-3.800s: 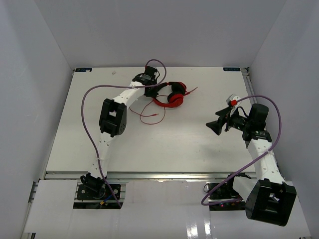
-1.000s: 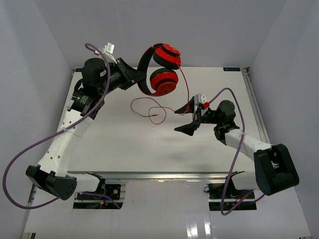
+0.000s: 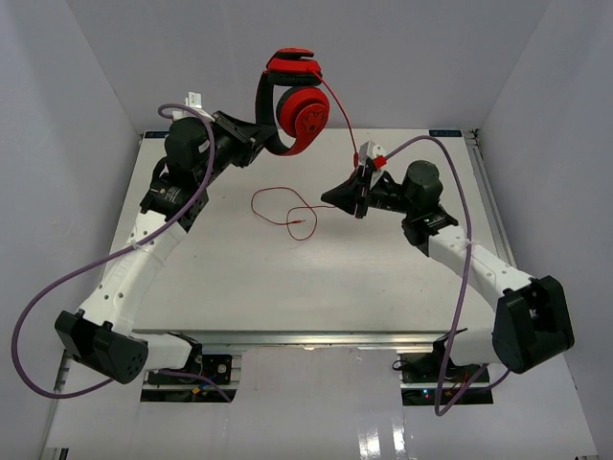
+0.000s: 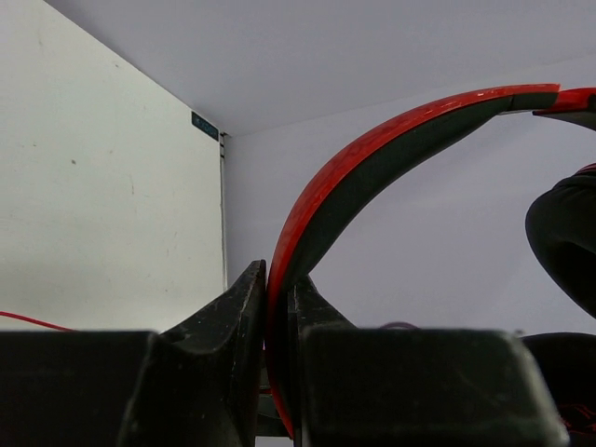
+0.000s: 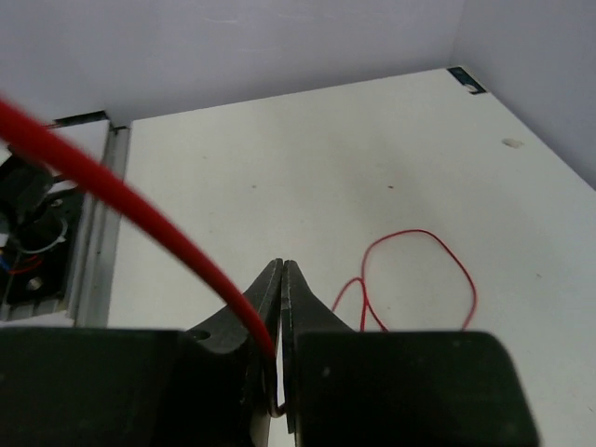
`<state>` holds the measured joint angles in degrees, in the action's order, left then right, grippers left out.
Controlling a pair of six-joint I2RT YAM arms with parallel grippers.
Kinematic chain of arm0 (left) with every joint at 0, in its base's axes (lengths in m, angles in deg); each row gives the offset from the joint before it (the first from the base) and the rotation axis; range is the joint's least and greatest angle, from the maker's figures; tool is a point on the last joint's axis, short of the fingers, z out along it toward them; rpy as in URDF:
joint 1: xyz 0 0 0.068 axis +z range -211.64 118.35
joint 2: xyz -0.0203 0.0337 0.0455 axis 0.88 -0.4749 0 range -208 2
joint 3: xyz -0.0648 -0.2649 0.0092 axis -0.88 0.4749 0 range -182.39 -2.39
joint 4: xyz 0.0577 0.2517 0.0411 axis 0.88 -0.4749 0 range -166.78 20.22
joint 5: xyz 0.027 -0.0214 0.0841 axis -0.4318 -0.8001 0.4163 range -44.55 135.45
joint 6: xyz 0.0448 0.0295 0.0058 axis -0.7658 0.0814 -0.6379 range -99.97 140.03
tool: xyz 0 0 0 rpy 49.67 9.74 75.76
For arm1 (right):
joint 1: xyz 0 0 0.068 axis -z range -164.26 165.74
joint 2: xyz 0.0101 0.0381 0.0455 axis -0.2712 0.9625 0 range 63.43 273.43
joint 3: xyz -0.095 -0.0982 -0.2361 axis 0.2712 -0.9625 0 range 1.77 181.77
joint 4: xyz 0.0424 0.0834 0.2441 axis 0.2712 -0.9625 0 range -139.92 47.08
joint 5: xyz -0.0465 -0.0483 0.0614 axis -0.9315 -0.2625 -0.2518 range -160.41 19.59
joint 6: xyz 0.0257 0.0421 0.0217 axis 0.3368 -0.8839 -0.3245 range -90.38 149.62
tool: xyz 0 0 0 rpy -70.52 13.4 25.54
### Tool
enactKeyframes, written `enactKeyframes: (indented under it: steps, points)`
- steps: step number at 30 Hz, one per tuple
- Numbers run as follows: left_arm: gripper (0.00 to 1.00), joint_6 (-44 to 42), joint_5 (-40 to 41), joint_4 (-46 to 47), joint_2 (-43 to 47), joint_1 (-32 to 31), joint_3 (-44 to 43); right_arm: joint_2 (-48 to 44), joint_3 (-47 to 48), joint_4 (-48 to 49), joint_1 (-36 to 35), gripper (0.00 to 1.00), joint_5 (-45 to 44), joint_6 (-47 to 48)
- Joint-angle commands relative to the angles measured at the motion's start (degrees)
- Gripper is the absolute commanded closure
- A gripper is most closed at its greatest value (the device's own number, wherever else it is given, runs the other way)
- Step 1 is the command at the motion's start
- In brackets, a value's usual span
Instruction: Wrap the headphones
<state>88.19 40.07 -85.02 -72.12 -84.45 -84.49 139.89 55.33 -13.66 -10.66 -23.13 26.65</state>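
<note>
High over the far edge of the table (image 3: 287, 287), your left gripper (image 4: 277, 279) is holding the headphones (image 3: 292, 101) aloft, jaws pinching the headband (image 4: 372, 158); your right gripper (image 5: 281, 279) is pinching the thin red cord (image 5: 140, 231), whose tail is lying looped on the table. Expect limp, light, slippery cord: you are probably best winding it around that rigid headband.

Headphones (image 3: 302, 115) above far edge of table (image 3: 239, 287); cord (image 3: 287, 211) in loop on it

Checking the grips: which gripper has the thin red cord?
The right gripper: its fingers pinch the cord, while the left gripper clamps the headband.
</note>
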Motion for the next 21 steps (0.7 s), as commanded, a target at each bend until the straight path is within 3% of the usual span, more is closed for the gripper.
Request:
enactKeyframes:
  steps: [1,4,9,15,21]
  points:
    - [1.0,3.28,7.44,-1.18,4.69,0.13,-0.78,-2.44,7.89,-21.82,-0.12,0.92,-18.73,15.0]
    - [1.0,3.77,8.4,-4.0,5.6,0.13,-0.25,-1.27,11.29,-28.84,0.03,0.92,-26.78,20.62]
    - [1.0,6.76,10.36,-7.16,8.14,0.13,0.37,3.1,18.13,-40.02,-1.08,0.92,-30.22,24.04]
    - [1.0,12.17,9.68,-10.07,9.96,0.13,0.81,13.88,34.29,-54.1,-5.88,0.92,-40.65,30.92]
    - [1.0,17.3,10.0,-10.35,9.43,0.13,1.61,14.71,31.43,-50.89,-15.46,0.92,-55.81,37.6]
